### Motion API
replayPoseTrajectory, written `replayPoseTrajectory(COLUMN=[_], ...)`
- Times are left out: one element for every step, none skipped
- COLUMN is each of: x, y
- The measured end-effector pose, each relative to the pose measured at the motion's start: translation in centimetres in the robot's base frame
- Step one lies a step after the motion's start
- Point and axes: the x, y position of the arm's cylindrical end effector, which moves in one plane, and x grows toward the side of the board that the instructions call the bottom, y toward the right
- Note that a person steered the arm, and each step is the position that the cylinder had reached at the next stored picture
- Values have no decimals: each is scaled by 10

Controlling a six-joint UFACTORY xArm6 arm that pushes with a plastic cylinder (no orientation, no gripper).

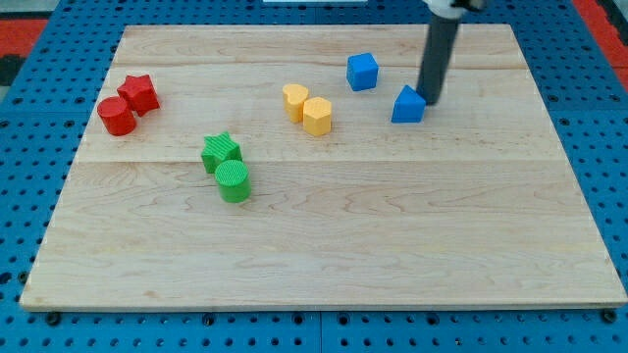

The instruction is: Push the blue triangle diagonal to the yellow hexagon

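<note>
The blue triangle (407, 105) lies on the wooden board at the view's upper right. My tip (429, 99) stands right against its right side, touching or nearly so. The yellow hexagon (317, 116) lies to the left of the triangle, about a hand's width away, with a second yellow block (295, 101) touching its upper left. The rod rises from the tip to the view's top edge.
A blue cube (362, 72) sits up and left of the triangle. A green star (221, 151) and green cylinder (234, 181) lie at centre left. A red star (139, 93) and red cylinder (117, 117) lie at far left. The board's edge (324, 306) borders blue pegboard.
</note>
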Motion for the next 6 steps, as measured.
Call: replayPoseTrajectory(x=[-8, -35, -15, 10, -19, -15], y=[10, 1, -19, -20, -11, -54])
